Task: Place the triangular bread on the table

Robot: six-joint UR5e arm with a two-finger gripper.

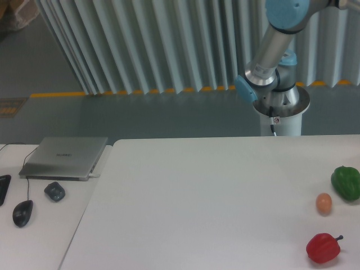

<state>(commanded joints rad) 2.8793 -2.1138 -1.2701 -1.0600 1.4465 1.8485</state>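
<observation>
Nearest to us, close to the worktop's (202,191) front right corner, we see a red pepper (323,248) with its stem pointing right. A little farther back along the right edge sits a small tan egg (323,203), and just beyond it a green pepper (346,183) that runs partly out of view at the right edge. These three stand apart from one another, none touching. From the left edge across the middle to those three items, the white matte top runs as open surface, back to its far edge. To the left, on the paler side desk (39,236), we see a black mouse (22,213), a small dark object (54,191) and, farther back, a closed laptop (64,157). Beyond the far edge stands the arm's white pedestal (280,118), with the arm (275,45) rising out of the top of the view. We cannot see the end effector, so we cannot tell its opening or hold. We cannot find the triangular bread anywhere in view.
</observation>
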